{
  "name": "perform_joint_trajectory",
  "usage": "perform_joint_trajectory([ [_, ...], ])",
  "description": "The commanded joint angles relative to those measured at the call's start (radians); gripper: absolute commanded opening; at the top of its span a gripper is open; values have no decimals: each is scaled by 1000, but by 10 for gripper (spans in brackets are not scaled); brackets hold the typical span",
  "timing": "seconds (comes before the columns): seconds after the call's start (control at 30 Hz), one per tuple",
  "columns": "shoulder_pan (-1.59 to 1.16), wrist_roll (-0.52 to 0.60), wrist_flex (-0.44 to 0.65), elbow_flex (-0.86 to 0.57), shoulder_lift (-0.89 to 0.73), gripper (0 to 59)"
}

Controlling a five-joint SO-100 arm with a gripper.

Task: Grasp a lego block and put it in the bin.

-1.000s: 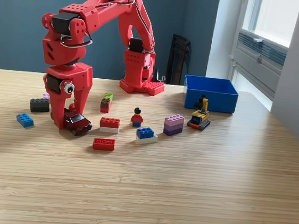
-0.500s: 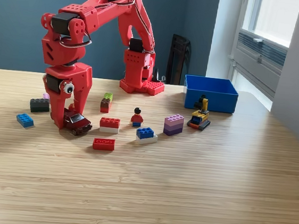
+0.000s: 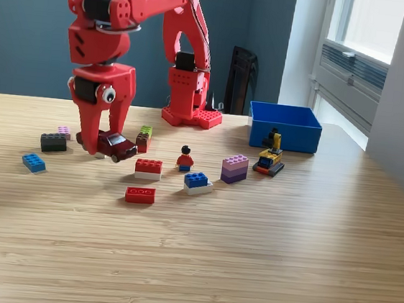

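My red gripper [image 3: 102,141] hangs at the exterior view's left, shut on a dark red lego car [image 3: 114,146] that is lifted a little off the table. Loose lego blocks lie around it: a black one [image 3: 53,142], a blue one [image 3: 33,162], a red-on-white one [image 3: 148,168], a flat red one [image 3: 140,194], a blue-on-white one [image 3: 198,183] and a purple stack [image 3: 234,169]. The bright blue bin [image 3: 284,126] stands at the back right, far from the gripper.
A small minifigure [image 3: 185,158] stands mid-table. A yellow and black lego vehicle [image 3: 269,158] sits just in front of the bin. A green-topped brown block [image 3: 143,138] lies behind the car. The arm's red base [image 3: 190,114] stands at the back. A wall closes the right side.
The gripper has risen and shifted slightly right, lifting the dark red car off the table. The other blocks have not moved.
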Motion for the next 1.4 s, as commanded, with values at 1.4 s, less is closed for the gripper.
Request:
perform_joint_trajectory([
  [1.4, -1651, 58, 316, 164, 439, 0],
])
